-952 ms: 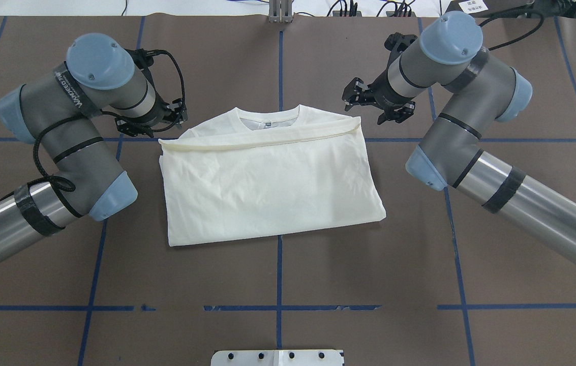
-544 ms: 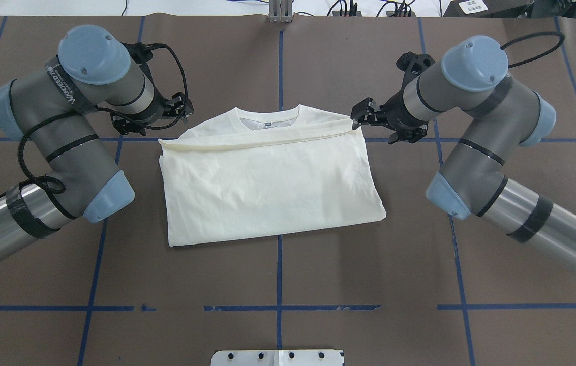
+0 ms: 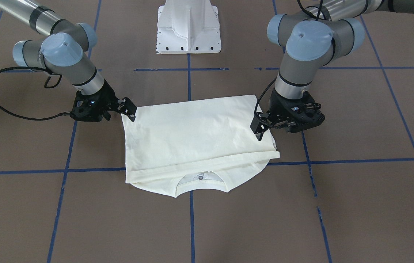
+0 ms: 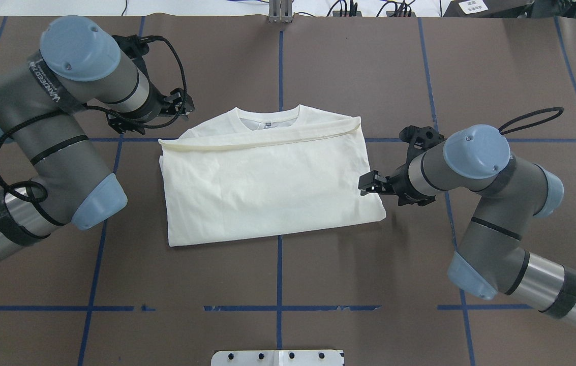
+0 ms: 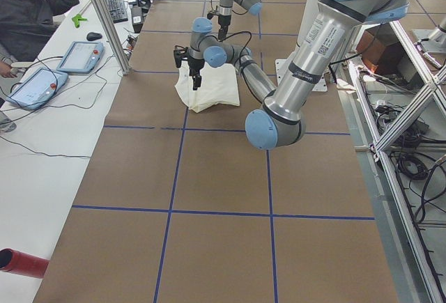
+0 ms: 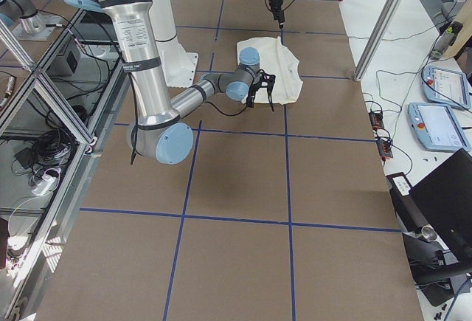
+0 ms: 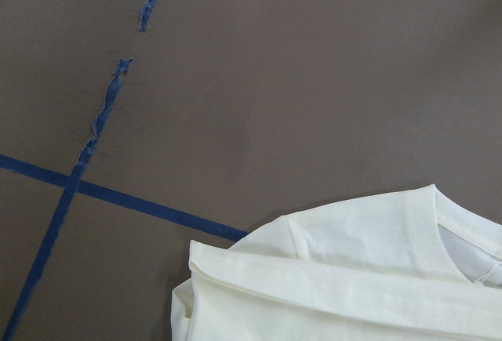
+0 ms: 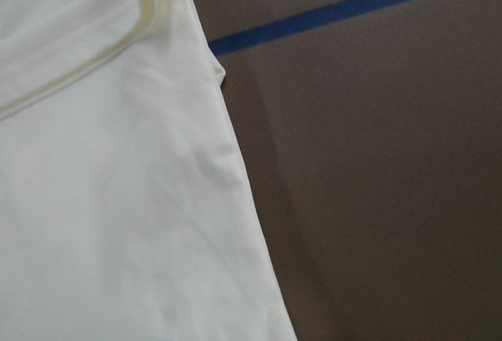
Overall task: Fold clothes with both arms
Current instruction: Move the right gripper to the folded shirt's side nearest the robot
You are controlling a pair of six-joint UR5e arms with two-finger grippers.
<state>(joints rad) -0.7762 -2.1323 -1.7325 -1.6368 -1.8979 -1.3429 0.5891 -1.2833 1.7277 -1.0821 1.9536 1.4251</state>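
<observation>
The cream shirt (image 4: pixel 267 188) lies folded on the brown table, plain side up, with its collar (image 4: pixel 267 118) at the far edge. It also shows in the front view (image 3: pixel 192 138) and in both wrist views (image 7: pixel 353 278) (image 8: pixel 102 200). No print shows. My left gripper (image 4: pixel 183 108) hovers just beyond the shirt's far left corner; in the front view it (image 3: pixel 258 130) hangs above that side edge, fully open and empty. My right gripper (image 4: pixel 367 185) is at the shirt's right edge near the front corner (image 3: pixel 130 110), fully open and holding nothing.
The white pedestal base (image 3: pixel 188 29) stands at the robot's side of the table. Blue tape lines (image 4: pixel 278 274) cross the brown mat. An operator (image 5: pixel 28 10) sits beside tablets off the far side. Teach pendants (image 6: pixel 442 85) lie on the side bench.
My right gripper moved from the shirt's far right corner back along its right edge to near the front right corner. My left arm shifted slightly outward; its gripper stayed by the far left corner.
</observation>
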